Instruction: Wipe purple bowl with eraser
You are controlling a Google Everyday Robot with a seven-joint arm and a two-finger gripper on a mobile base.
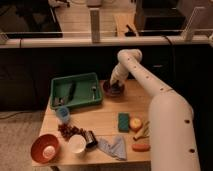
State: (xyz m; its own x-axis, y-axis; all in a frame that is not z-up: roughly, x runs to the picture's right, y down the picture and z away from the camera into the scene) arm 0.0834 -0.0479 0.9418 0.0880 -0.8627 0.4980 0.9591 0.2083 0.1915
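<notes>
Arm (169,107) stretched forward, bent down; gripper (115,86) low, centre, seemingly downturned.

Item one: purple bowl (119,90). Small, round and shallow, dark purple-maroon in colour. It stands upright, mouth up, on the wooden tabletop just beside the right-hand wall of the green tray (73,77), level with the tray's far half and apart from it by a narrow strip of bare wood. Its near rim and left side are in plain sight; its middle and far rim are covered.

Item two: gripper (114,84). It hangs over the bowl's middle, pointing down into it, on the tray's right side.

Item three: eraser. It cannot be told apart from the dark gripper end and the bowl's dark interior.
</notes>
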